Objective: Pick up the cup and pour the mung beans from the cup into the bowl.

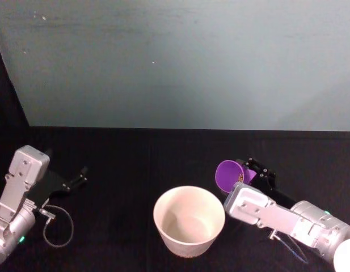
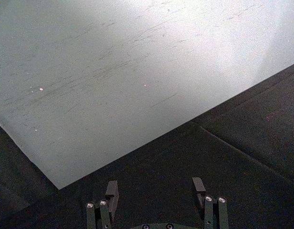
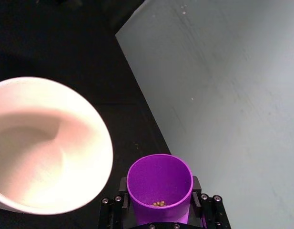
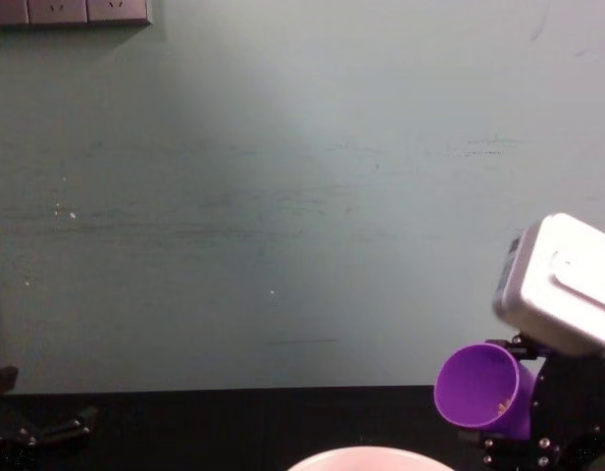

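a: where is the cup (image 1: 230,174)?
b: in the right gripper (image 1: 251,174), lifted off the black table (image 1: 123,164), just beside the bowl (image 1: 189,246) on its right. the jaws are clenched on the cup's sides, one on each side of the purple wall.
a: upright?
b: no, tipped over, with its mouth turned toward the bowl's side. a few mung beans (image 3: 159,203) lie inside, against the lower wall near the lip.
a: and the bowl?
b: it stands on the table near the front edge, between the two arms. its pale rim is close to the cup's lip but not touching it.
a: the other arm?
b: the left gripper (image 1: 78,178) is parked low over the table on the left, well apart from the bowl, jaws spread and grasping nothing.
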